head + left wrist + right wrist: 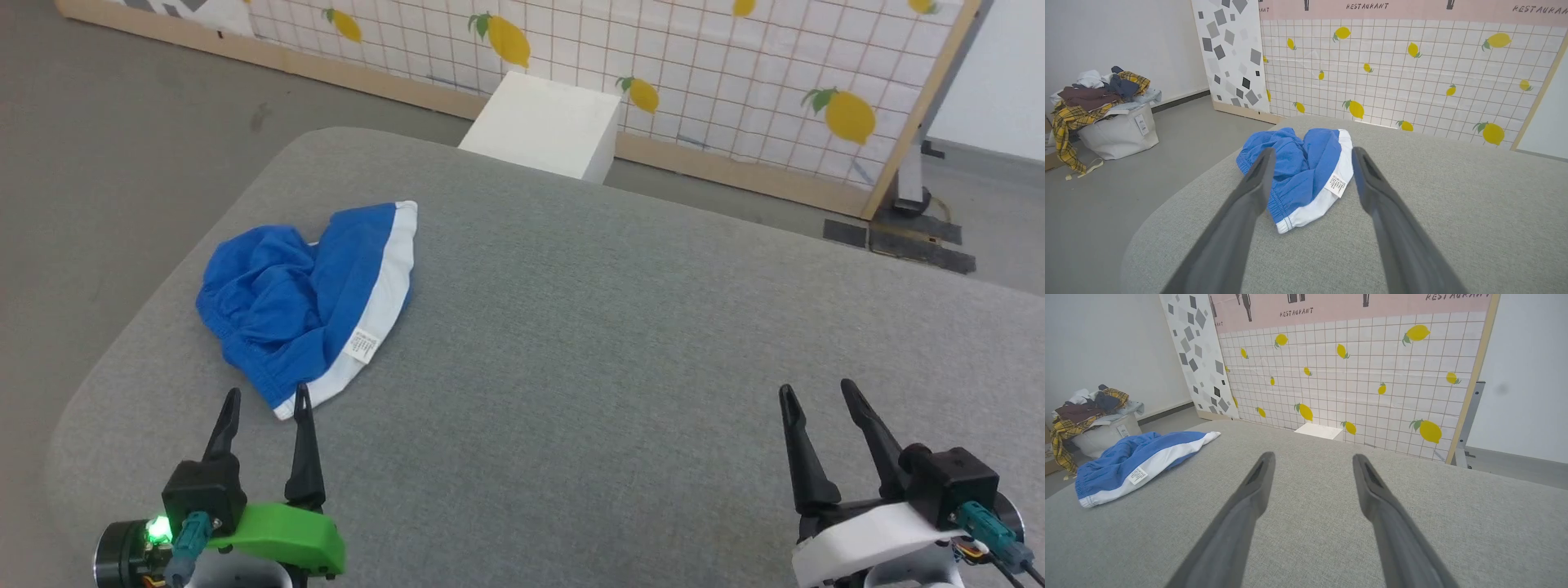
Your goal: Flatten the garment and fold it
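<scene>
Head view: the garment (pixel 302 302), crumpled blue shorts, lies left of centre on a grey padded surface (pixel 612 367). The left gripper (pixel 269 390), lower left, is near its corner, fingers apart and empty; the right gripper (pixel 816 386), lower right, likewise.

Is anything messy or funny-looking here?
Yes. The blue shorts lie bunched up, not flat, near the left edge of the grey surface. On the floor, clothes overflow a white bag, with a yellow checked piece hanging down its side.
</scene>
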Robot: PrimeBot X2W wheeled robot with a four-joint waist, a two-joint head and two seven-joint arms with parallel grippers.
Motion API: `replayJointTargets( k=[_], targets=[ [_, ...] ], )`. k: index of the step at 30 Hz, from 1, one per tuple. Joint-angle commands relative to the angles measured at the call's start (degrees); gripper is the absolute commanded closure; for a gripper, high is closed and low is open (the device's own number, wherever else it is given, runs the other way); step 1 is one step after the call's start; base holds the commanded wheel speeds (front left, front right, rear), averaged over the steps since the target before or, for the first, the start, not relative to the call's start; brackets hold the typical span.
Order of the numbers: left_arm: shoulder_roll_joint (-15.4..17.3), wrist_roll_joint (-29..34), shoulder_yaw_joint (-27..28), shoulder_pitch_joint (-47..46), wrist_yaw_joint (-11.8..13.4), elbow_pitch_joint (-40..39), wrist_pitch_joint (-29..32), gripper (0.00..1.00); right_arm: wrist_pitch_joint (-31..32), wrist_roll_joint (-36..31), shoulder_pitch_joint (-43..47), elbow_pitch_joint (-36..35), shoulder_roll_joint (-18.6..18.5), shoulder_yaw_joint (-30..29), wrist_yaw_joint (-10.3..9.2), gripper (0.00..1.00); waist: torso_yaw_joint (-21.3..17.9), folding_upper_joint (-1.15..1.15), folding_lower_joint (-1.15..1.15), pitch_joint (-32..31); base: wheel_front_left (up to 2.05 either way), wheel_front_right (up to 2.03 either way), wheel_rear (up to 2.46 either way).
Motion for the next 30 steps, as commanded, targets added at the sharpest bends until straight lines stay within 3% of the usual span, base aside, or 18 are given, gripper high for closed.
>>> replayJointTargets(
  k=[1, 30],
  targets=[
    [0.13, -0.84, 0.19, 1.2, 0.37, 0.24, -0.76, 0.0, -0.67, 0.68, 0.66, 0.17, -0.01, 0.16, -0.06, 0.0, 0.89, 0.0, 0.0, -0.08, 0.0, 0.0, 0.0],
    [0.17, -2.62, 0.92, 3.46, 1.02, 0.34, -4.41, 0.0, -4.34, 3.07, 1.84, -0.47, -0.01, 1.24, -0.08, 0.0, 8.62, 0.0, 0.0, -0.12, 0.0, 0.0, 0.0]
  ],
)
